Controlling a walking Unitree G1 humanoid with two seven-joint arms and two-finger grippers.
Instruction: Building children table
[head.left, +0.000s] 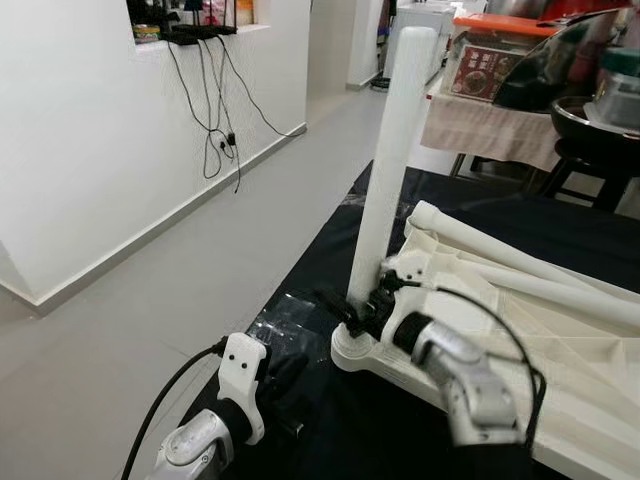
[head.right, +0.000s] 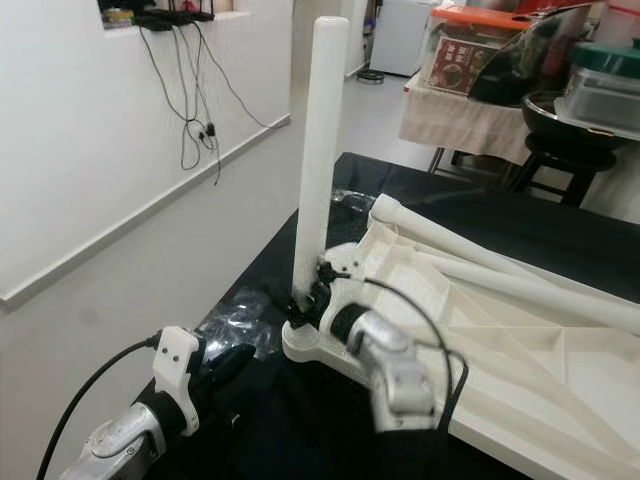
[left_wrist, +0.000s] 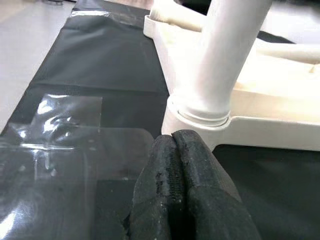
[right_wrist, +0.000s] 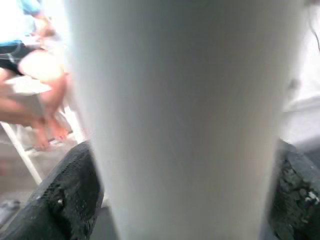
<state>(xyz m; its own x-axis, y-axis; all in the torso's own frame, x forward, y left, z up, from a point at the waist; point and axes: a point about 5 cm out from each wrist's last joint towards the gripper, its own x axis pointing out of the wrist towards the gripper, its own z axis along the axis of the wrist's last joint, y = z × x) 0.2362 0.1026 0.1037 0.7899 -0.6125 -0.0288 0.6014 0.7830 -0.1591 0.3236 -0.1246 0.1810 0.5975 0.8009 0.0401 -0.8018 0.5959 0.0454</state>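
Note:
A white plastic table top (head.left: 560, 360) lies upside down on a black sheet (head.left: 330, 250). One white table leg (head.left: 395, 150) stands upright in its near corner socket (left_wrist: 200, 117). My right gripper (head.left: 360, 308) is shut on the base of that leg, with a black finger (right_wrist: 65, 195) on each side of the white tube (right_wrist: 185, 120). Two more white legs (head.left: 520, 258) lie flat across the table top. My left gripper (left_wrist: 175, 145) is shut with nothing in it, low over the sheet just short of the socket (head.right: 300, 345).
Clear plastic wrap (left_wrist: 65, 130) lies taped on the sheet beside the left gripper. A white wall (head.left: 100, 130) with hanging cables (head.left: 215, 110) runs along the left. Behind are a cloth-covered table (head.left: 490, 125) with containers, a black stool (head.left: 590, 160) and a person's legs (right_wrist: 35, 85).

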